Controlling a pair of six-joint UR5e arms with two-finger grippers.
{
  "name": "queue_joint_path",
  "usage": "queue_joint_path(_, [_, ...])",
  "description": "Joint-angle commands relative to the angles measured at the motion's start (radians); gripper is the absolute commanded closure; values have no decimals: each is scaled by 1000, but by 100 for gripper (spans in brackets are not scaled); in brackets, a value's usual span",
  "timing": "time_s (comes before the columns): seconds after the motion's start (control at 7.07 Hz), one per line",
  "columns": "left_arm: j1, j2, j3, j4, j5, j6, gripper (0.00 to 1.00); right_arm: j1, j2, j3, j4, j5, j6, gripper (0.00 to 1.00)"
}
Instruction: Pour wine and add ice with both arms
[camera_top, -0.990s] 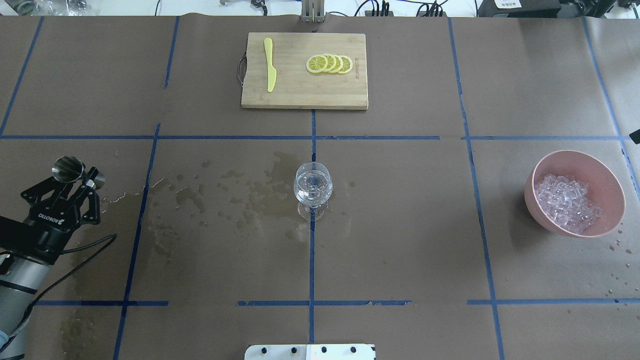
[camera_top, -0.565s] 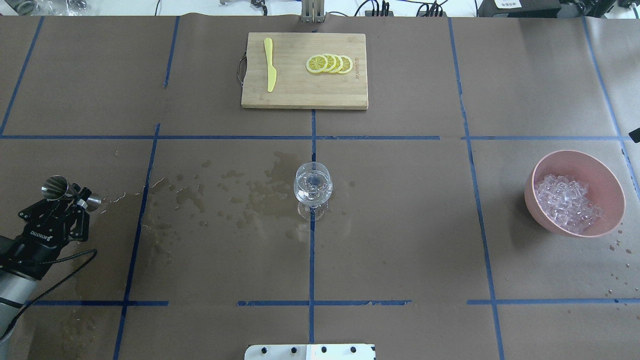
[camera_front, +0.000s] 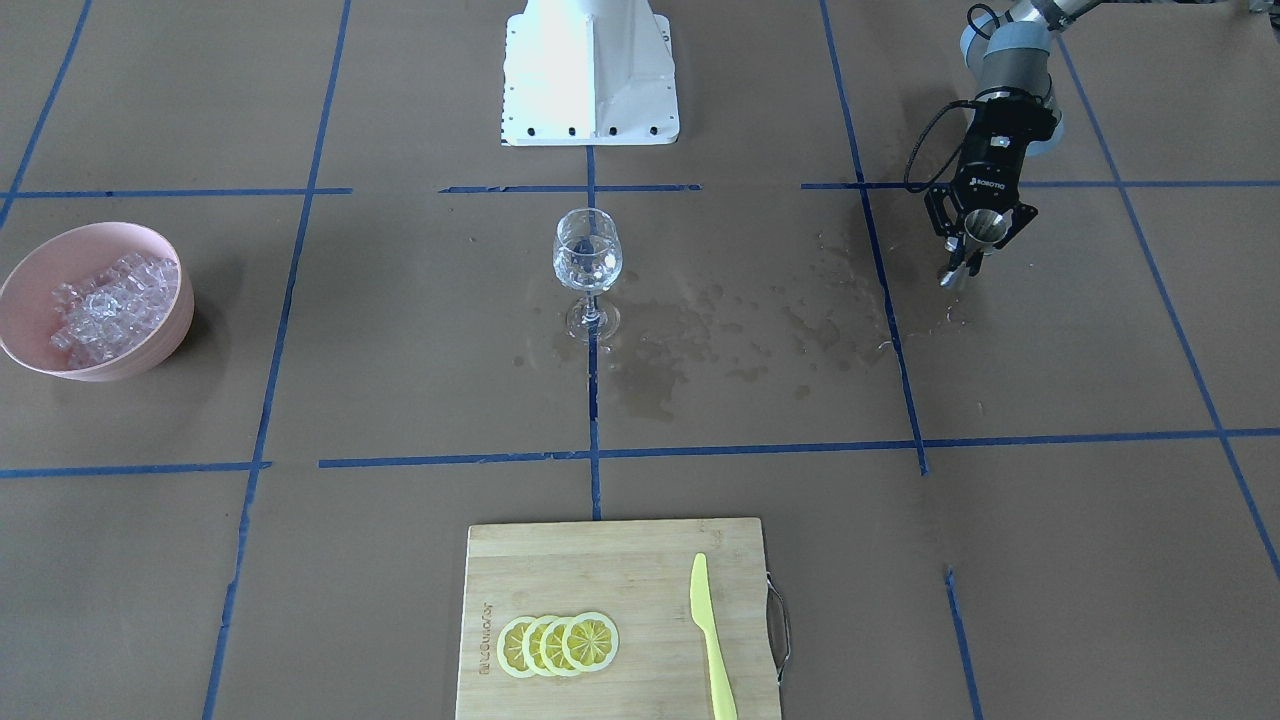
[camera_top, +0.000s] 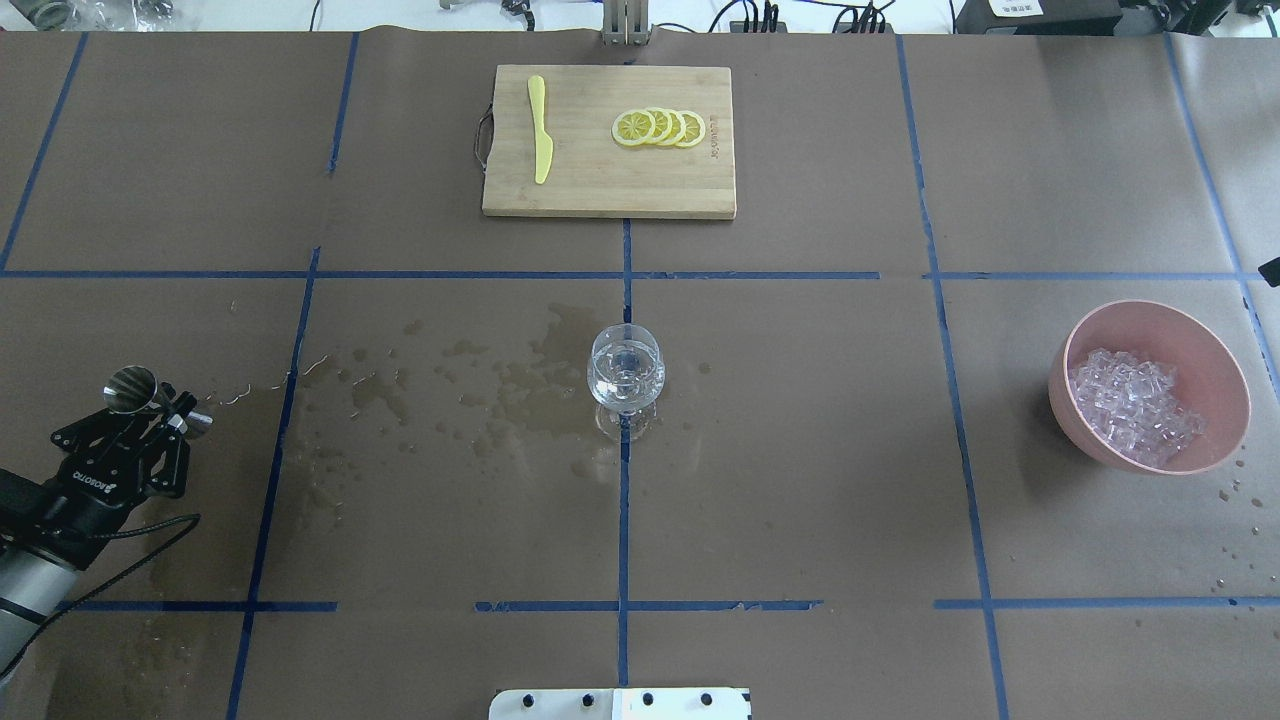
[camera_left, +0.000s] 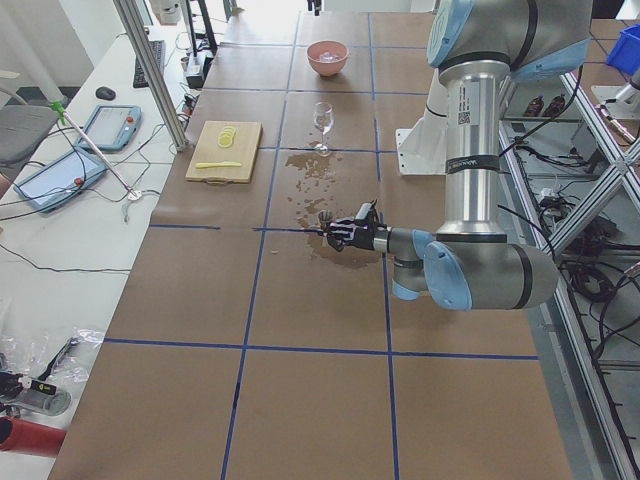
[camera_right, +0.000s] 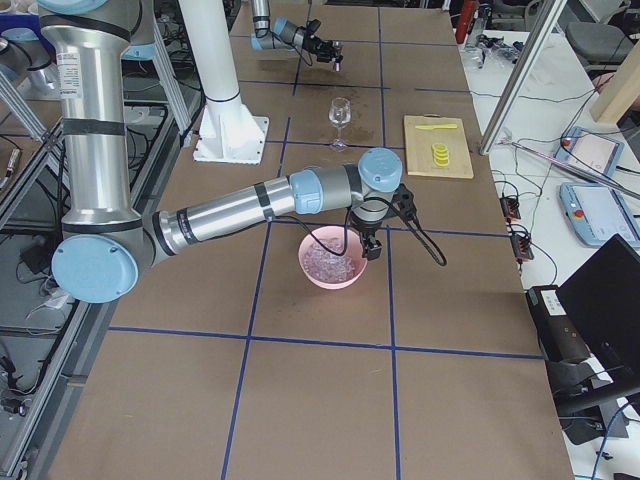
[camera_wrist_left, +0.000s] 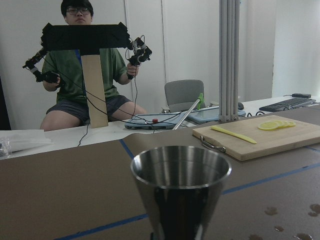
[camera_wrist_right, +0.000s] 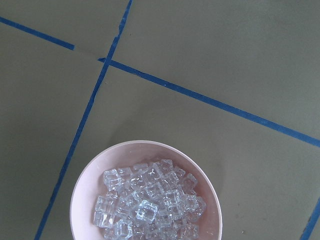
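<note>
My left gripper (camera_top: 165, 410) is shut on a steel jigger (camera_top: 135, 390) low over the table's left side, well left of the wine glass (camera_top: 625, 375). The front-facing view shows the same gripper (camera_front: 972, 250) and jigger (camera_front: 985, 228). In the left wrist view the jigger (camera_wrist_left: 180, 185) fills the foreground, its mouth up. The wine glass (camera_front: 587, 255) stands at the centre with clear liquid in it. The ice (camera_top: 1135, 405) lies heaped in a pink bowl (camera_top: 1150, 312) at the right. My right gripper (camera_right: 365, 245) hangs over the bowl; it is open. The right wrist view shows the ice (camera_wrist_right: 150, 205) below.
A wooden board (camera_top: 590, 190) at the far middle carries lemon slices (camera_top: 660, 128) and a yellow knife (camera_top: 540, 130). Wet patches (camera_top: 500, 390) spread between jigger and glass. The white pedestal base (camera_front: 590, 70) stands on the robot's side. An operator (camera_wrist_left: 82, 75) sits beyond the table.
My left gripper with the jigger has drawn back toward the robot's side of the table and dropped lower. The glass, bowl and board have not moved.
</note>
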Motion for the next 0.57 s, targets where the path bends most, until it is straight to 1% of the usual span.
queue_joint_path(0.0, [0,0,2,19,-43,-116,100,0,-7,1,0,0,0,0])
queue_joint_path(0.14, [3,0,3,30,-58,-138,100,0,-7,1,0,1,0,0])
queue_joint_path(0.42, [3,0,8,33,-58,-152,100,0,-8,-1,0,1,0,0])
